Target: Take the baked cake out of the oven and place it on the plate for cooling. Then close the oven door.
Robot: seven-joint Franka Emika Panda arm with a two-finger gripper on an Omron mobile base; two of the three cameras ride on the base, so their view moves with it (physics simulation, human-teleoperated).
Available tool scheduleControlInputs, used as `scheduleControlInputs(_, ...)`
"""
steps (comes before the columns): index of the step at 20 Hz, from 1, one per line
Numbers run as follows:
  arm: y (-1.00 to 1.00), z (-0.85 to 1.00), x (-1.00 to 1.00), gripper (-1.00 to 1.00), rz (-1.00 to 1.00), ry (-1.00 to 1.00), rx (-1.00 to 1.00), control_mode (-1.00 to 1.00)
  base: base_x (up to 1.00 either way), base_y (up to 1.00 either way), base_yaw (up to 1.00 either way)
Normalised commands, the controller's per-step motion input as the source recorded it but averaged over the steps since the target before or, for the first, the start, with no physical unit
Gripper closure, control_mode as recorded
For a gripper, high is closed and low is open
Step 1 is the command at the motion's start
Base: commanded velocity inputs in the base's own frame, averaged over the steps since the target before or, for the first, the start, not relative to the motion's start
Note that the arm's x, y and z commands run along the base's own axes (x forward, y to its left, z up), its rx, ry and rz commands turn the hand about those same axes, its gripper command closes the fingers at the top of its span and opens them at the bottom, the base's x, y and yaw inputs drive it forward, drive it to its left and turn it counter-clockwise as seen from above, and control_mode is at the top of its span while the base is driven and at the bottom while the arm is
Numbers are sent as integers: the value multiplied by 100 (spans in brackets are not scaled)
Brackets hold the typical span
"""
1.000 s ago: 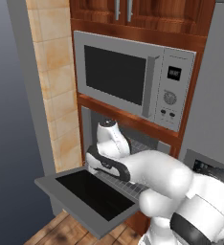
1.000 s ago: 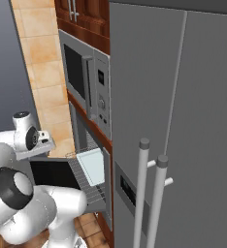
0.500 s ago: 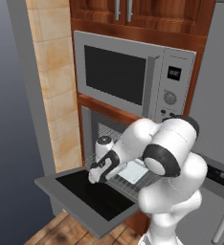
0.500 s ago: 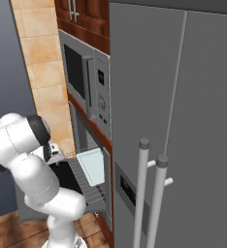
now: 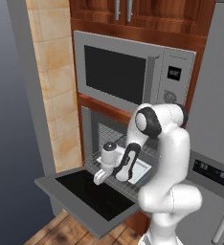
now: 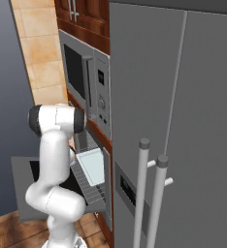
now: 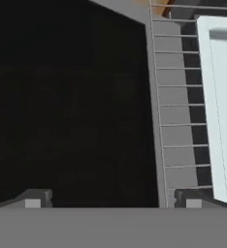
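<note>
Oven [image 5: 92, 125] is standing open below the microwave [image 5: 133, 72], and its door [image 5: 85, 198] is lying down flat, with the black glass window facing up. The wire rack [image 5: 126, 184] is sticking out of the oven mouth and is reaching over the inner edge of the door. A pale white rectangular tray [image 5: 140, 168] is sitting on this rack; in the right base view the same tray [image 6: 92, 166] is lying on the rack [image 6: 89, 186] just inside the oven opening. I cannot tell from these pictures if a cake is lying in the tray.

The white arm is bending down from its shoulder, and the gripper [image 5: 99, 178] is hanging low above the front left part of the rack, just beside the tray and near the door glass. In the hand view the gripper [image 7: 110, 201] is looking down at the black glass [image 7: 67, 106] and the rack bars [image 7: 181, 121], and the tray [image 7: 222, 106] is lying at the right edge. The two finger tips are standing wide apart with nothing between them, so the claw is open and is holding nothing.

The grey refrigerator [image 6: 183, 121] is standing to the right of the oven column.
</note>
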Motion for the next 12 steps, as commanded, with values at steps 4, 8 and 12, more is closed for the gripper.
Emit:
scheduleControlInputs(4, 39, -59, 28, -100, -2, 0, -11, -100, 0, 0, 0)
scheduleControlInputs(8, 57, -39, 18, -100, -5, 0, -12, -100, 0, 0, 0)
scheduleControlInputs(12, 32, -15, 59, -100, -12, 0, -11, -100, 0, 0, 0)
